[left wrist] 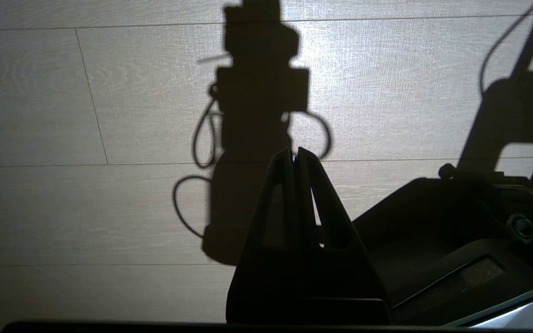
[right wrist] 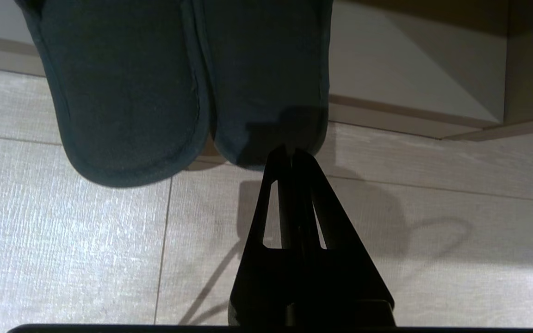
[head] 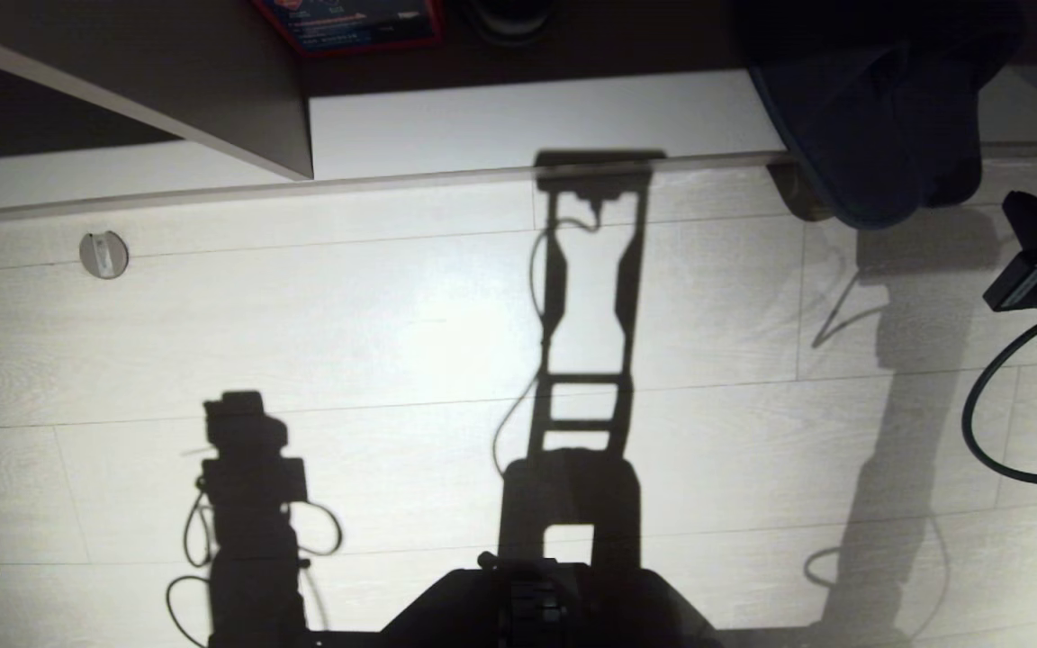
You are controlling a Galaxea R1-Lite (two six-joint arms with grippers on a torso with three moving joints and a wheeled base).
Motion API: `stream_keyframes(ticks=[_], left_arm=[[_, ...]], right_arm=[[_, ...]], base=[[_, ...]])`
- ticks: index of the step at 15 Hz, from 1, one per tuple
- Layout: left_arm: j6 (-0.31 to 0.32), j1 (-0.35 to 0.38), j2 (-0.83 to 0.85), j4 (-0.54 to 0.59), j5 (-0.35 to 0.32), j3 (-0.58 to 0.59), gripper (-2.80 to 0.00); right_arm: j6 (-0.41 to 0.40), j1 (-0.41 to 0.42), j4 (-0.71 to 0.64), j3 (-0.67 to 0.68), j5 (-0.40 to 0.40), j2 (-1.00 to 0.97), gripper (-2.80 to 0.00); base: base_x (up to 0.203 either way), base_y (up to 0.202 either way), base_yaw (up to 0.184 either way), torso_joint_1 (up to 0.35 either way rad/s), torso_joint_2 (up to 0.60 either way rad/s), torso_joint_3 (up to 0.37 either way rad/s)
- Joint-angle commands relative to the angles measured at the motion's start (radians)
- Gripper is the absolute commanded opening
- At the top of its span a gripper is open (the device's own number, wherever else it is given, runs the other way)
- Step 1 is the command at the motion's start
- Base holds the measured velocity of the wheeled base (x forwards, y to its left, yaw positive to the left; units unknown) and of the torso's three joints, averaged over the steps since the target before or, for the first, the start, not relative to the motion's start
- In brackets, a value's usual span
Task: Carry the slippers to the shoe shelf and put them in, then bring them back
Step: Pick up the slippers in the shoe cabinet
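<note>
The slippers (right wrist: 132, 92), two dark grey-blue soft shoes side by side, rest on the shoe shelf, jutting out over the pale floor, with their soles toward the right wrist camera. My right gripper (right wrist: 290, 152) is shut on the rim of one of them. In the head view the slippers (head: 879, 117) are a dark mass at the upper right, on the shoe shelf's pale base board (head: 527, 126), with my right arm (head: 1036, 270) at the right edge. The shelf's upright divider (head: 212, 99) stands at the left. My left gripper (left wrist: 293, 150) is shut and empty, parked over the floor.
A red-edged box (head: 352, 22) lies deep in the shelf. A round metal disc (head: 104, 255) sits in the floor at the left. A black cable (head: 996, 423) loops off my right arm. My base (head: 536, 603) fills the bottom middle.
</note>
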State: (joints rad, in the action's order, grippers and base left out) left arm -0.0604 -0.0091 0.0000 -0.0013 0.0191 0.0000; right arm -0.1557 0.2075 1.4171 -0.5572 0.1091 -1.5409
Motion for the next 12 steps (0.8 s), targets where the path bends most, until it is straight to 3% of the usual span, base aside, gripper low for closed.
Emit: stream_keyframes(ticks=[1,3,4,12], left_arm=[[-0.001,0.0,0.0,0.0,0.001,0.0,-2.8],[-0.001,0.0,0.0,0.0,0.001,0.0,-2.8],[-0.001,0.0,0.0,0.0,-0.001,0.0,-2.8],[-0.001,0.0,0.0,0.0,0.001,0.0,-2.8]], right_arm=[[-0.001,0.0,0.008,-0.007,0.001,0.002,-2.8],[-0.001,-0.002,0.009,-0.009,0.001,0.001,-2.8],[0.0,-0.006,0.01,-0.031,0.001,-0.009,0.0],[0.019,-0.008,0.014,-0.101,0.001,-0.103,0.0]], base=[[0.0,0.0,0.0,0.0,0.0,0.0],[0.0,0.0,0.0,0.0,0.0,0.0],[0.0,0.0,0.0,0.0,0.0,0.0],[0.0,0.0,0.0,0.0,0.0,0.0]])
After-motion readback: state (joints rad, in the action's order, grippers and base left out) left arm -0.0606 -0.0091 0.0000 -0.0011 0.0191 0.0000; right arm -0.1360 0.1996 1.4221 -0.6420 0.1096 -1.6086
